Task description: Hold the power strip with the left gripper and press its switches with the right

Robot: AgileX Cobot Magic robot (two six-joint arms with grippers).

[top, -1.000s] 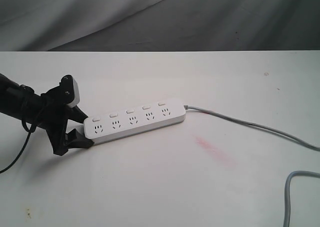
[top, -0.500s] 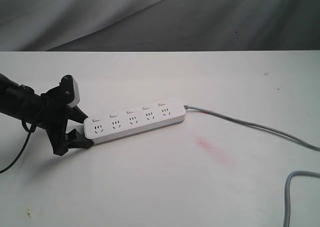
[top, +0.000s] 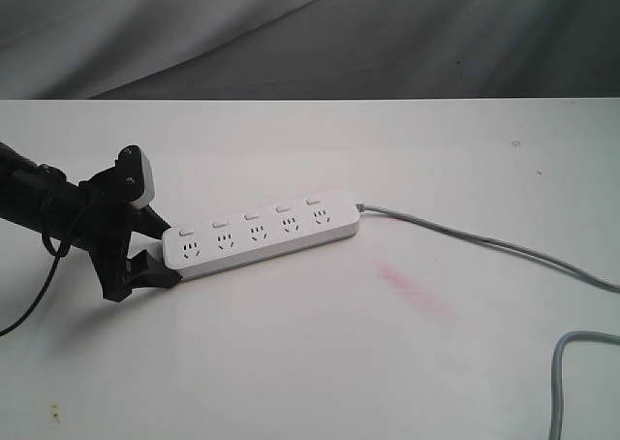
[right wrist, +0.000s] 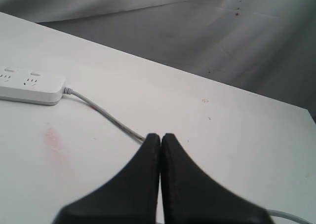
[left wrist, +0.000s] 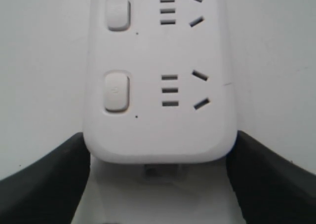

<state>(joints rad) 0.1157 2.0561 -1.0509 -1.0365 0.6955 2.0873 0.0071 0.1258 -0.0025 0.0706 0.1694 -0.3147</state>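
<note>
Now, black left claw (top: 161, 252) grips the long white plastic power strip (top: 262, 233); lower your clenched black right claw (right wrist: 160, 146) squarely onto the white rocker switch (top: 186, 231) nearest it.

power strip (top: 260, 232) on table (top: 320, 362), left gripper (top: 170, 256) at left end, cord (top: 484, 240) rightward

The left gripper (top: 167, 256) clamps the end of the power strip (top: 260, 231). The right gripper (right wrist: 160, 139) hangs, fingers pressed together.

Soft even light, faint shadows, close-up power strip (left wrist: 148, 130) perhaps blurred
</note>
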